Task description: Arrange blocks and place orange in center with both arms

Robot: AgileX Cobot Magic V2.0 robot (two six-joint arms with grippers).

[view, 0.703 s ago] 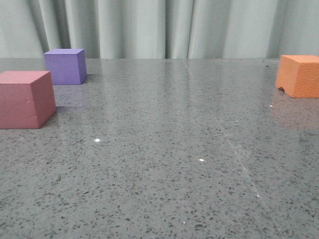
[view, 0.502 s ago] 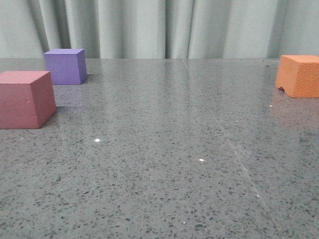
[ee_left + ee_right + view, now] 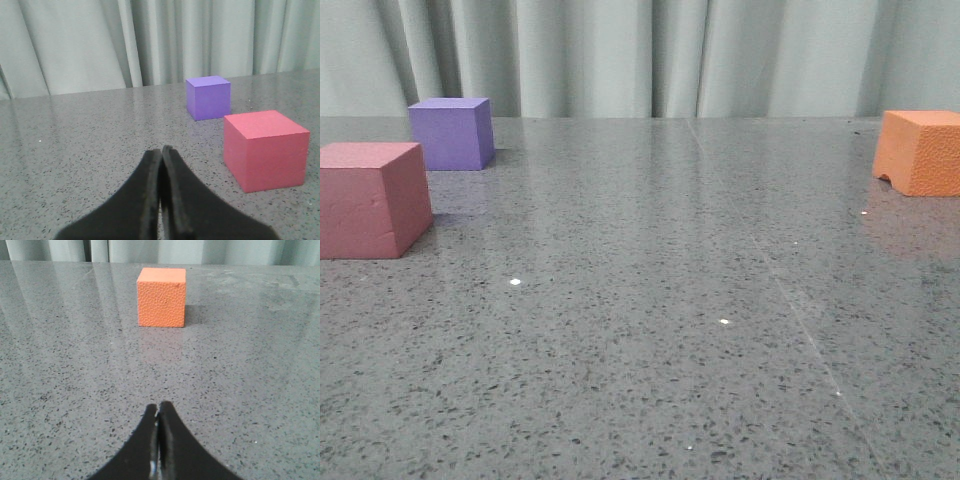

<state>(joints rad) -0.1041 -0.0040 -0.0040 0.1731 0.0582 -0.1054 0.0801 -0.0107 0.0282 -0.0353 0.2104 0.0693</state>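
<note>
In the front view a pink-red block [image 3: 372, 198] sits at the left edge, with a purple block [image 3: 450, 132] just behind it. The pebbled orange block [image 3: 923, 150], with a small notch in its bottom edge, stands far right. Neither gripper shows in that view. The left wrist view has my left gripper [image 3: 161, 150] shut and empty, with the pink-red block [image 3: 263, 149] close by to one side and the purple block [image 3: 208, 96] beyond it. My right gripper [image 3: 158, 405] is shut and empty, well short of the orange block [image 3: 161, 296], which sits straight ahead.
All three blocks rest on a speckled grey stone tabletop [image 3: 650, 300]. A pale green curtain [image 3: 640, 55] hangs along the table's far edge. A wide stretch of bare table lies between the left pair of blocks and the orange one.
</note>
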